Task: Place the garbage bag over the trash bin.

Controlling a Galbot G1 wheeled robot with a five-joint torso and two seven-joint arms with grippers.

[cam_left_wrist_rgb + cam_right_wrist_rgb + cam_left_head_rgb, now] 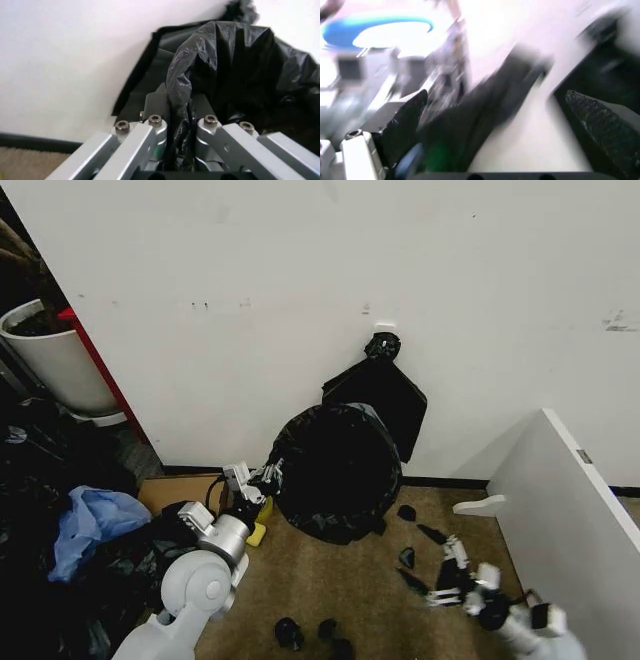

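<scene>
The garbage bag (pixel 335 470) sits on the floor against the white wall (pixel 300 280), a glossy black wrinkled mound that looks already draped over something round; I take that to be the trash bin, though none of its white plastic is visible under the film. Behind it, leaning on the wall, is a flat black bag with a knotted top (pixel 385 395), which is a separate thing.

The left claw (pixel 262 477) is right at the bag's left edge, closed on a fold of the film; from the wrist you can see a twisted ridge of garbage bag (pixel 182 93) pinched between the two metal fingers (pixel 150 131). From that claw the bulk of the bag lies to the robot's right and slightly forward, toward the wall, so any further pulling down or round the rim would, I'd judge, work from this left side. This arm is clearly the nearer one.

The right claw (pixel 430 565) hangs well apart from the bag, high over the brown carpet (pixel 340 580) to the right, its dark fingers (pixel 600 123) spread wide with nothing between them. A white panel (pixel 570 510) stands beside it. Off to the left lie a blue cloth on a black heap (pixel 90 525) and a large white planter pot (pixel 60 365)
</scene>
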